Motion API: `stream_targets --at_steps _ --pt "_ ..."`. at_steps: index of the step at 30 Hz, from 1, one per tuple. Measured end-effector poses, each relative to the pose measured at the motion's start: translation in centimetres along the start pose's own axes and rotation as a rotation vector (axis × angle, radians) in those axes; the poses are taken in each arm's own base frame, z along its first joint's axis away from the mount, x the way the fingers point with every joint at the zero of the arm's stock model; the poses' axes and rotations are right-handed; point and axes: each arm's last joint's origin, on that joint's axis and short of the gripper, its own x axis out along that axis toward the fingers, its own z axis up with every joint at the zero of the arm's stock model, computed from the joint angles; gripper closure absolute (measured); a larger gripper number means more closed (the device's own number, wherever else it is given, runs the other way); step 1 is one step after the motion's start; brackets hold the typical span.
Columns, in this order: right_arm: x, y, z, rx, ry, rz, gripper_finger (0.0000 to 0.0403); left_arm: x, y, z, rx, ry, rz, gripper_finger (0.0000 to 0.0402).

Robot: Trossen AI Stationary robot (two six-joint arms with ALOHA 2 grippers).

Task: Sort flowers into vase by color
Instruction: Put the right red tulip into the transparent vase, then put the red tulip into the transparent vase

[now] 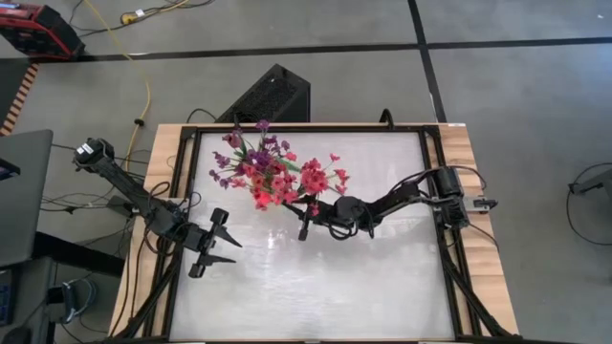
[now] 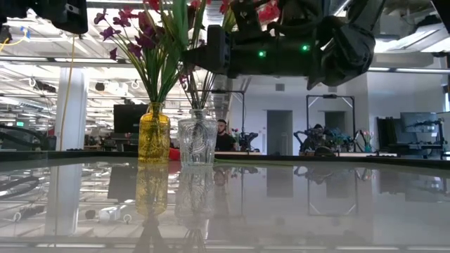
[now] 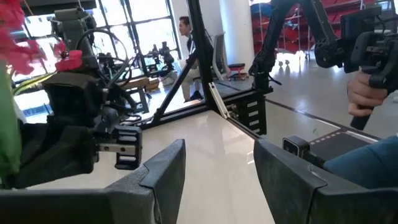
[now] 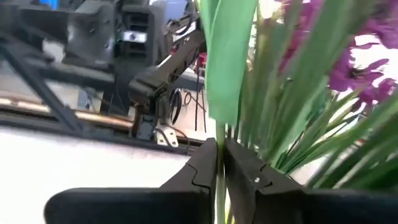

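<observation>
Both arms were dark, near-black, built of chunky jointed segments, and each ended in a two-fingered claw: the left claw (image 1: 216, 246) carried long, pointed, wedge-shaped fingers, while the right claw (image 1: 304, 222) looked slimmer from above. In the right wrist view its fingers (image 4: 198, 171) were matte black with stepped, angular inner edges. In the low view two small green lights glowed on the blocky black body of the arm overhead.

spread left fingers (image 3: 168, 171) over glossy tabletop (image 3: 211, 143), red-pink blossoms (image 3: 25, 50) beside right arm (image 3: 68, 130)
</observation>
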Motion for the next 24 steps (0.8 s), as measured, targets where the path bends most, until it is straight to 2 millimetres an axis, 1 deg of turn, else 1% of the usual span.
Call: stream_targets --at_steps 4,7,10,14,19,22,24 --pt "-0.2 0.4 0.2 -0.031 0.063 0.032 0.0336 0.0 0.0 0.0 0.0 0.003 0.0 0.0221" --pt "-0.4 0.1 0.8 -0.019 0.138 0.054 0.0319 0.0 0.0 0.0 0.0 0.003 -0.001 0.0221" --pt "-0.7 -0.4 1.7 -0.019 0.22 0.074 0.029 0.0 0.0 0.0 -0.001 0.003 -0.001 0.0221" --pt "-1.7 -1.3 3.2 -0.027 0.345 0.102 0.0239 0.0 0.0 0.0 -0.004 0.003 0.0 0.0221" --pt "-4.0 -2.7 4.9 -0.007 0.562 0.168 0.0183 0.0 0.0 0.0 -0.007 0.003 -0.001 0.0221" --pt "-5.8 -3.5 5.8 0.046 0.704 0.226 0.0165 0.0 0.0 0.0 -0.007 0.003 0.0 0.0221" --pt "-7.2 -4.1 5.9 0.082 0.828 0.238 0.016 0.0 0.0 0.0 -0.008 0.003 0.0 0.0221"
